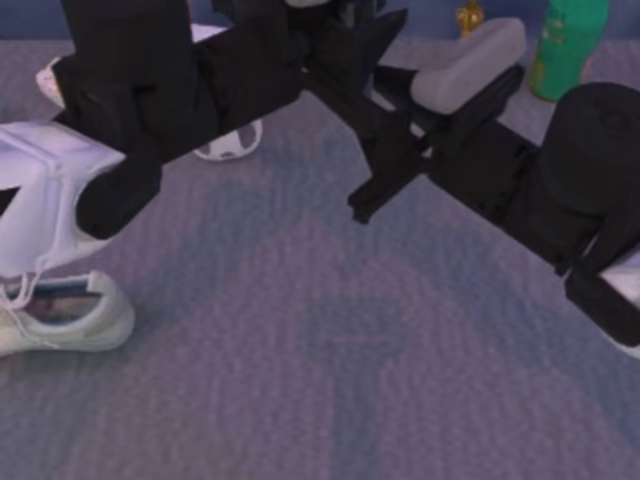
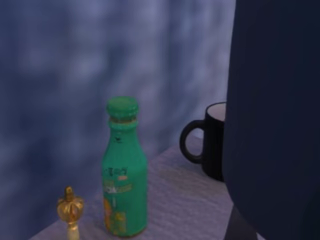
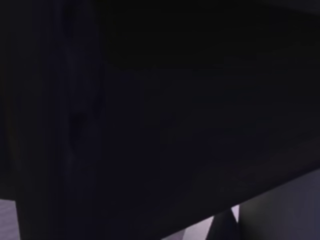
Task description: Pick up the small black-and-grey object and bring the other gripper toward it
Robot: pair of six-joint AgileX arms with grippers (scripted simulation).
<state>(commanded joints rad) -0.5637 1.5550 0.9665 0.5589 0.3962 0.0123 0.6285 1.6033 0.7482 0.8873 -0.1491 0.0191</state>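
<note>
Top view: the 2 AgileX arms cross at the far middle of the table; the left gripper reaches in from the left, and the right gripper comes up from the right side to meet it, the 2 very close together. Whether either is clenched or released cannot be told, since the black casings overlap there. The small black-and-grey object cannot be made out in any view; my judgement is that it sits hidden in that tangle of arms, but I cannot confirm a hold on it.

The left wrist view shows a green bottle, a brass bell just beside it and a black mug behind, with a dark bulk filling 1 side; the right wrist view is dark. A pale shoe lies at the table's left edge, well apart.

Judged from the task, such a small object should be light and stiff, its smooth slim handle apt to slip or swivel; the handle near the head seems the surest place to pinch.
</note>
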